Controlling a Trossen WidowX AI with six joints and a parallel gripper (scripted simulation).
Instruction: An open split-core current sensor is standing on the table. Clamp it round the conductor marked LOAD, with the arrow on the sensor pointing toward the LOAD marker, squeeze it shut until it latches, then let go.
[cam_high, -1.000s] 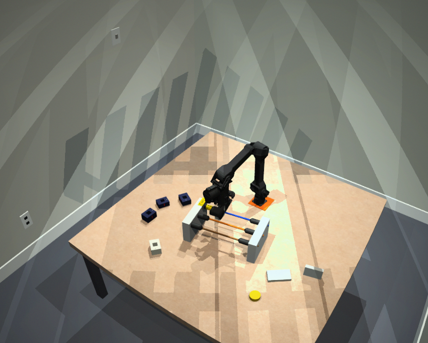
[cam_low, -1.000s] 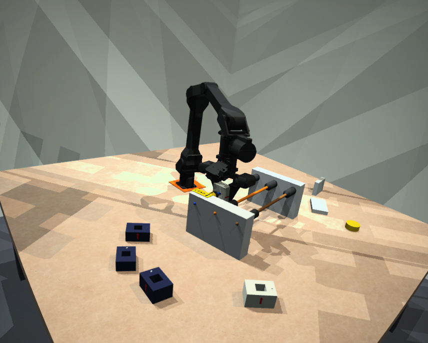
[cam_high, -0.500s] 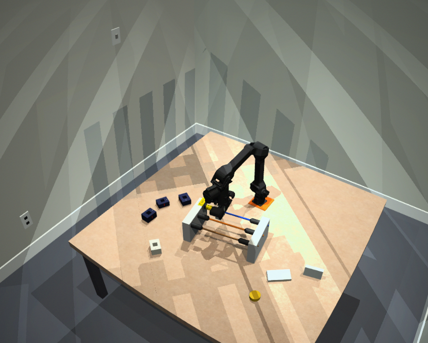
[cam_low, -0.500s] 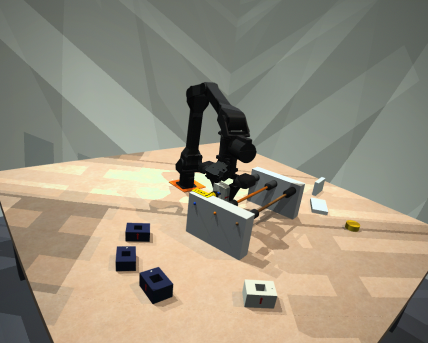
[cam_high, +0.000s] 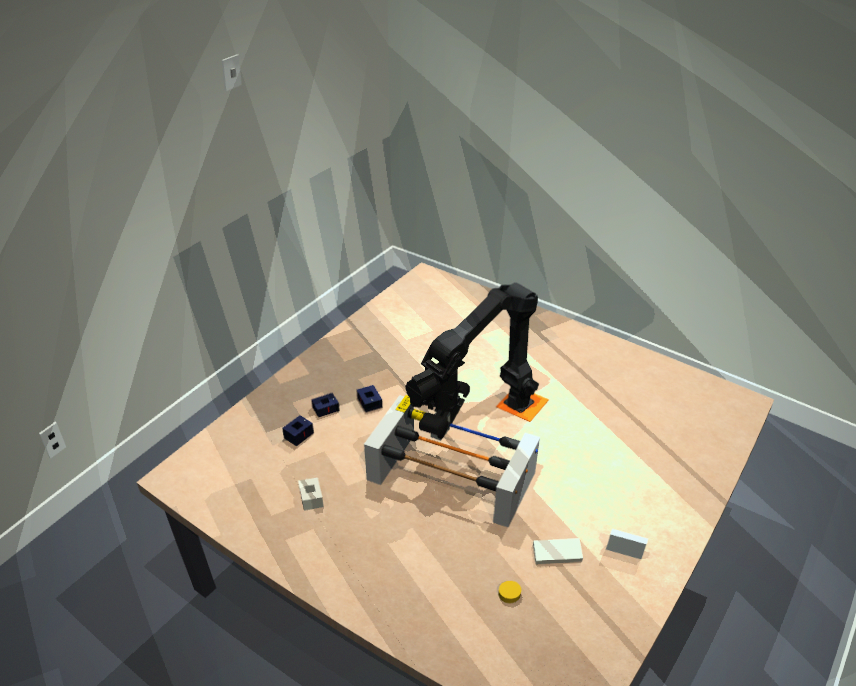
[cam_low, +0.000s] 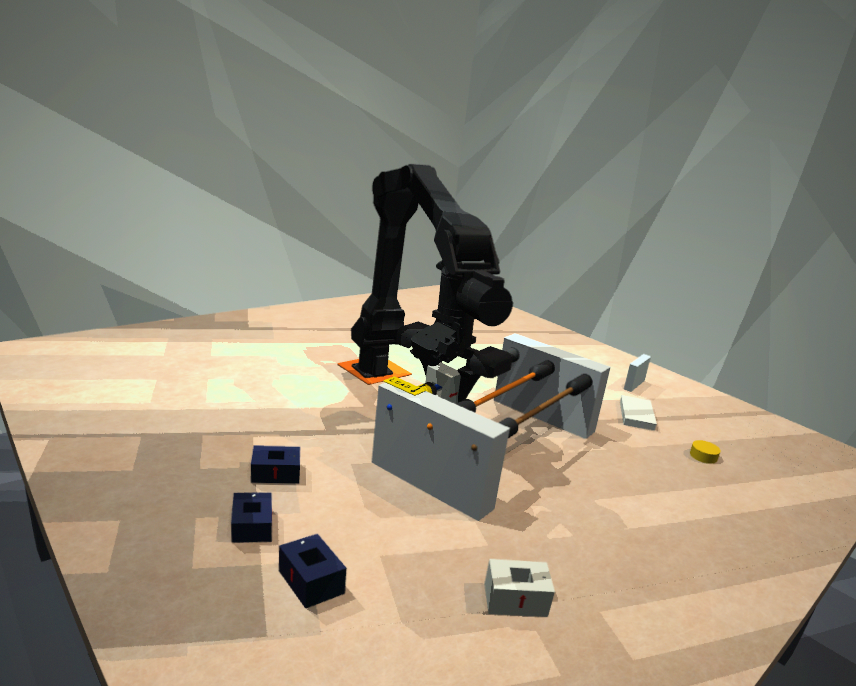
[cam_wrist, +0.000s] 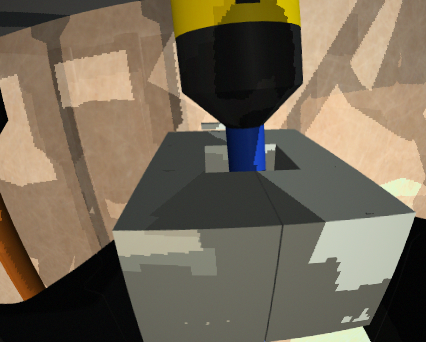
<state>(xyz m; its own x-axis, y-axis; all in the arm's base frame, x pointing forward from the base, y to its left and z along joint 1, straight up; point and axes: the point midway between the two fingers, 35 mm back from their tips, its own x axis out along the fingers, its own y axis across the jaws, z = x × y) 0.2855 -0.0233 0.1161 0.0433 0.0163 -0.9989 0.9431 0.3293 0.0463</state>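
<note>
The grey-white sensor (cam_low: 444, 378) (cam_wrist: 210, 295) sits round the blue conductor (cam_high: 475, 433) (cam_wrist: 245, 150), which passes through its window. Its two halves meet at a thin seam in the wrist view. A small red mark shows on its side in the exterior view, but its direction is not readable. The yellow LOAD marker (cam_high: 404, 404) (cam_low: 403, 386) is at this conductor's end, by the end block; the yellow sleeve (cam_wrist: 200, 12) is just beyond the sensor. My gripper (cam_high: 444, 423) (cam_low: 448, 389) is slightly open, one finger on each side of the sensor, very close to it. The fingertips are partly hidden.
Orange (cam_high: 457, 448) (cam_low: 508, 388) and brown (cam_low: 546, 407) conductors run alongside between end blocks (cam_high: 385, 457) (cam_high: 508, 493). Three dark blue sensors (cam_high: 297, 432) (cam_high: 325, 405) (cam_high: 369, 398) and a white one (cam_high: 311, 500) stand apart. Two pale plates (cam_high: 557, 552) (cam_high: 627, 544) and a yellow disc (cam_high: 509, 590) are farther off.
</note>
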